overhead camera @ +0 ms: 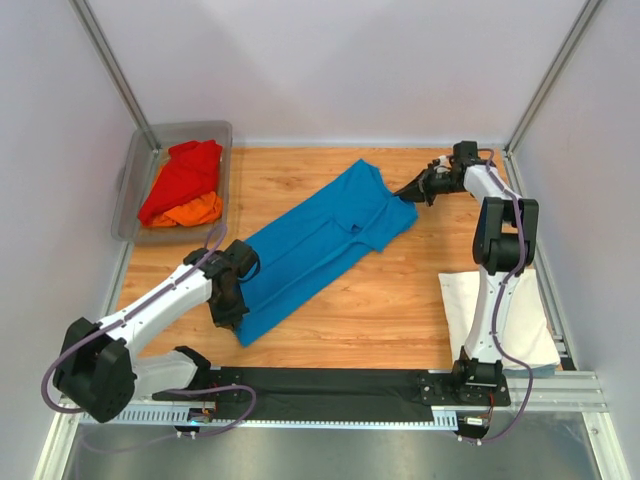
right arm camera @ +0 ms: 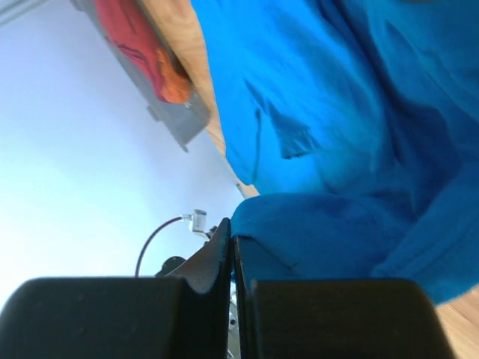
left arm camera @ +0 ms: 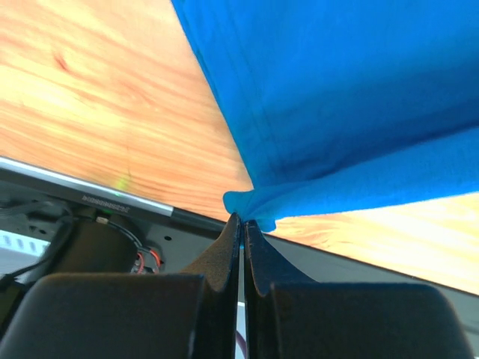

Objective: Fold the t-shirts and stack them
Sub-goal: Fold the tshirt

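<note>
wooden table (overhead camera: 400, 300) carries the blue t-shirt (overhead camera: 320, 240), stretched diagonally. left gripper (left arm camera: 241, 223) and right gripper (right arm camera: 230, 230) each pinch its opposite ends; right arm (overhead camera: 500, 240) partly hides the white t-shirt (overhead camera: 455, 300).

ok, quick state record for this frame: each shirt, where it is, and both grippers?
blue t-shirt: laid out diagonally across the table, held at both ends
left gripper: shut on the blue t-shirt's near-left corner
right gripper: shut on the blue t-shirt's far-right edge
red t-shirt: crumpled in the tub, far left
orange t-shirt: in the tub, on the near side of the red t-shirt
white t-shirt: lying flat at the table's near-right side
stack: started, white t-shirt on top
</note>
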You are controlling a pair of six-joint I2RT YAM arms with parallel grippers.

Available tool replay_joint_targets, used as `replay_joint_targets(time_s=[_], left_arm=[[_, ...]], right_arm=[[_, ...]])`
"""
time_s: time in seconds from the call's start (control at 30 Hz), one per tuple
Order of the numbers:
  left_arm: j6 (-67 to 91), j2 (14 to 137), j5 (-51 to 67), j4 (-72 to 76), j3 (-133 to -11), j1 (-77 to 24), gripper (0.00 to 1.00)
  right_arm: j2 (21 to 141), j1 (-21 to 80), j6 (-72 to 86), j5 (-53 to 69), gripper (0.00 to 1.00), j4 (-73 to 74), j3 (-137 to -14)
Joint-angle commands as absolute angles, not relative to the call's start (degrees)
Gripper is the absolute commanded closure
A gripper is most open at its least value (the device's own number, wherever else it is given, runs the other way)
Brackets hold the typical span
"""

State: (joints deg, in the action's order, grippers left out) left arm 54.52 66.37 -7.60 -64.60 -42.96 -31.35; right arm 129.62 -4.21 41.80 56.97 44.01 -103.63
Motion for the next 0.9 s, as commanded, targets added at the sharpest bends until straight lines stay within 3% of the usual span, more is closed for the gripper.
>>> replay_joint_targets(time_s=[0.0,0.87], left_arm=[[50.5,68.8,-9.9,-65.1,-47.2,-29.7,1.00],[42.1,82.9,-12.8,-61.4,-53.9,-17.7,1.00]], right_arm=[[130.3,-4.2,51.2,61.8,1.00,34.0,-104.6],[137.6,-1.8,69.1,66.1,1.00,14.9,-107.0]])
